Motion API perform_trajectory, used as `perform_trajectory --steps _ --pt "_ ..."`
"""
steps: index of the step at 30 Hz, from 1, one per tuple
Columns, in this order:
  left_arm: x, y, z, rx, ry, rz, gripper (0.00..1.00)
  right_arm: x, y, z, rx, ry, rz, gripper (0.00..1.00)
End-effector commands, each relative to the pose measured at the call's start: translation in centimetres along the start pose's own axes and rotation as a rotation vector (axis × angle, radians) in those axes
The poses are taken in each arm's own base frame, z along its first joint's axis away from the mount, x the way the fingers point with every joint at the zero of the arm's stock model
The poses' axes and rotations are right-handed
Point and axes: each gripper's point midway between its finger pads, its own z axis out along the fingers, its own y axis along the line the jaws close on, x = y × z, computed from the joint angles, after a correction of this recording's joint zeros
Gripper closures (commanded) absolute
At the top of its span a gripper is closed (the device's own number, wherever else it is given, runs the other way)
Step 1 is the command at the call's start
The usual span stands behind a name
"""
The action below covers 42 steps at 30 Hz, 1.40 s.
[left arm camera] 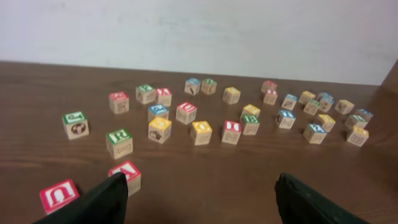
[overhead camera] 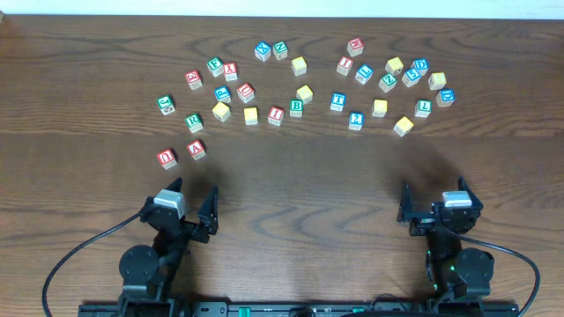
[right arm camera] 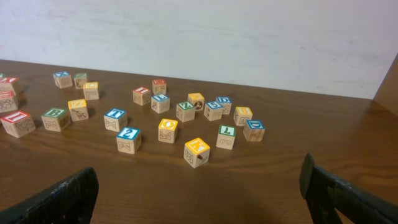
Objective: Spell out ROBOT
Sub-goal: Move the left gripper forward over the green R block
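Lying well beyond the left gripper [overhead camera: 192, 190] and right gripper [overhead camera: 434, 188], both spread wide: letter blocks [overhead camera: 296, 107].

Site: robot lab bench | white wall [left arm camera: 199, 31] standing ahead of left gripper [left arm camera: 202, 199] | cables [overhead camera: 66, 264] trailing behind it | wood table [overhead camera: 291, 189] lying beneath

Spread in a loose band across the far half of the counter [overhead camera: 291, 202]: letter blocks [overhead camera: 297, 107]. Just before the band's left end, on the near side: two blocks [overhead camera: 167, 158], side by side.
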Motion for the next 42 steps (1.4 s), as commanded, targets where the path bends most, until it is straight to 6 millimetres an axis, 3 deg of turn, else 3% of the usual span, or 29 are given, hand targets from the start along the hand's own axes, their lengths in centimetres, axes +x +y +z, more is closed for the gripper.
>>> perform_trajectory --steps 1,6,16,20,26,33,42 --pt "-2.9 0.0 -0.2 -0.026 -0.021 -0.008 0.25 0.1 -0.1 0.0 0.0 0.005 0.013 0.01" --pt "-4.2 0.2 1.5 -0.046 0.094 -0.029 0.25 0.1 -0.1 0.0 0.0 0.005 0.013 0.01" --pt "-9.7 1.6 9.2 -0.108 0.309 -0.074 0.25 0.1 -0.1 0.0 0.001 0.005 0.013 0.01" --pt "-11.2 3.0 11.0 -0.187 0.393 -0.081 0.25 0.1 -0.1 0.0 0.0 0.005 0.013 0.01" --pt "-12.2 4.2 11.1 -0.278 0.499 -0.081 0.25 0.1 -0.1 0.0 0.0 0.005 0.013 0.01" --pt "-10.5 4.0 9.5 -0.289 0.591 -0.095 0.25 0.1 -0.1 0.0 0.0 0.005 0.013 0.01" --pt "-9.3 4.6 10.1 -0.307 0.627 -0.112 0.25 0.1 -0.1 0.0 0.0 0.005 0.013 0.01"
